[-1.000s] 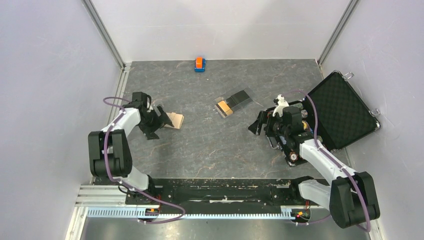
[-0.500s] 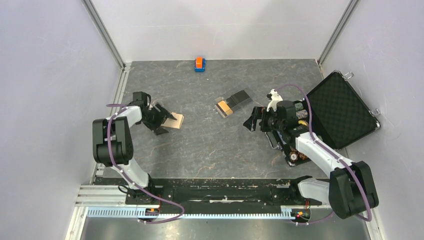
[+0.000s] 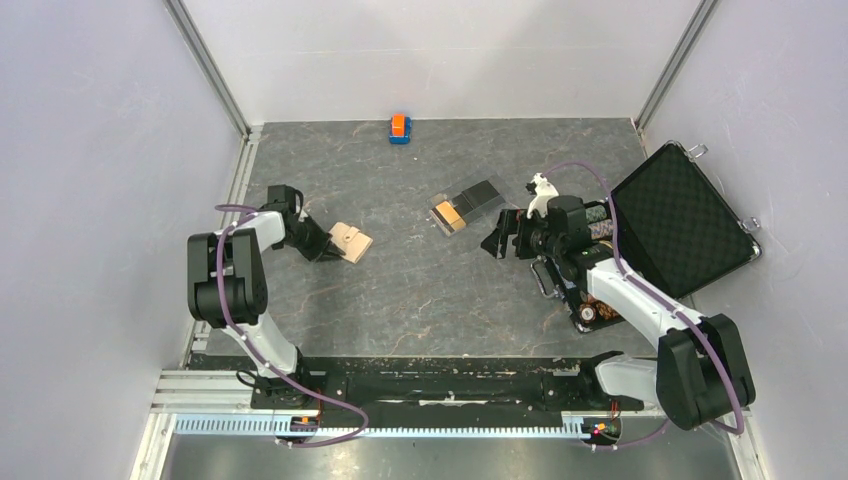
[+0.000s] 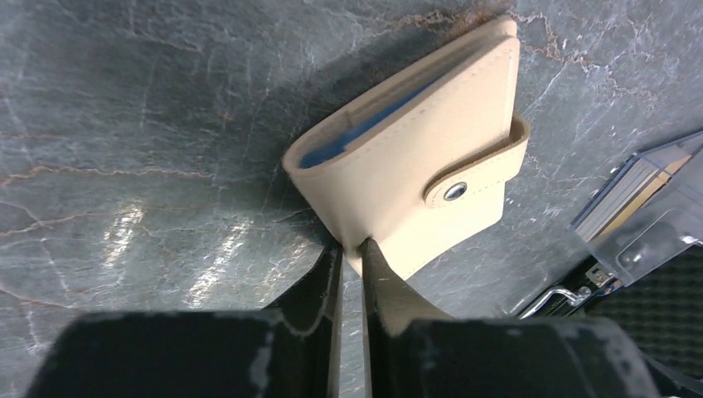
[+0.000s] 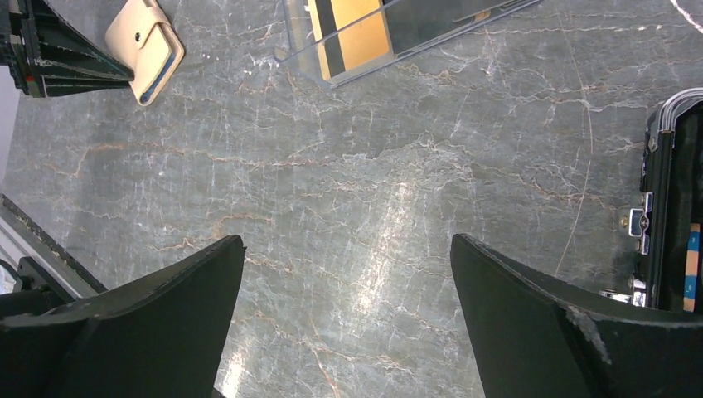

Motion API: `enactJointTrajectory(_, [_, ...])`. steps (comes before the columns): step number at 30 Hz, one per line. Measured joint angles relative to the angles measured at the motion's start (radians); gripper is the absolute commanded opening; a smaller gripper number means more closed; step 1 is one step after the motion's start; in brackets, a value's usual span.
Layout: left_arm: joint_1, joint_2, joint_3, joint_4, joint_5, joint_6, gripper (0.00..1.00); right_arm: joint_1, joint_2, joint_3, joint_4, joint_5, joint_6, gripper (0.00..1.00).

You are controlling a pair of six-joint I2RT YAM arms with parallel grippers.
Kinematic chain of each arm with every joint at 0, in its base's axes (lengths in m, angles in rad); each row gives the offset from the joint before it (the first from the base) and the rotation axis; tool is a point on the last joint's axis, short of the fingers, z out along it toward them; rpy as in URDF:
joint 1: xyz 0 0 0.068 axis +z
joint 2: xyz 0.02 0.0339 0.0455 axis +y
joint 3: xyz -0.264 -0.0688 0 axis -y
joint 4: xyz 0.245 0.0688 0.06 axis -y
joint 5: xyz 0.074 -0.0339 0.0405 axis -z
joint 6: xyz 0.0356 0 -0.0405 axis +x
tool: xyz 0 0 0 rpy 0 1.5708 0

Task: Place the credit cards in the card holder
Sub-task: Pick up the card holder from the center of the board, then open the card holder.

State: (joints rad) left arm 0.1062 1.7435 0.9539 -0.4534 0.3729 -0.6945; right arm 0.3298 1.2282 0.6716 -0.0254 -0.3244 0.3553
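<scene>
The tan card holder (image 4: 414,157) has a snap tab and shows blue inside its open edge. My left gripper (image 4: 352,245) is shut on its near corner, and a dark shadow lies under the holder. From above, the card holder (image 3: 352,241) sits left of centre with the left gripper (image 3: 330,245) at its left side. The credit cards (image 3: 465,207), an orange one and black ones, lie in a clear plastic box mid-table. The right wrist view shows the credit cards (image 5: 356,33) at the top. My right gripper (image 3: 495,243) stands open, empty, just right of them; the right gripper (image 5: 344,240) hangs above bare table.
A big black foam-lined case (image 3: 680,220) lies open at the right, its metal edge (image 5: 655,191) close to my right arm. A small orange-and-blue block (image 3: 400,128) stands at the far edge. Grey walls enclose the marbled table (image 3: 420,300).
My left gripper has closed from wide open onto the card holder's corner, and the holder has shifted slightly right. My right arm has moved up and left toward the cards, still open.
</scene>
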Motion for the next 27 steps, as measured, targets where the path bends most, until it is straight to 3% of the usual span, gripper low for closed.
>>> enactJointTrajectory(2, [0.000, -0.006, -0.002, -0.004, 0.000, 0.023, 0.03, 0.003, 0.000, 0.000, -0.006, 0.000, -0.005, 0.98])
enactJointTrajectory(10, [-0.002, -0.122, -0.072, -0.072, 0.003, 0.117, 0.02, 0.024, 0.000, 0.024, -0.056, -0.003, -0.020, 0.98])
enactJointTrajectory(19, [-0.035, -0.369, -0.159, -0.144, 0.081, 0.193, 0.02, 0.069, 0.040, 0.080, -0.066, -0.069, -0.005, 0.98])
enactJointTrajectory(27, [-0.187, -0.573, -0.255, -0.123, 0.216, 0.193, 0.02, 0.134, 0.066, 0.051, 0.073, -0.197, 0.150, 0.98])
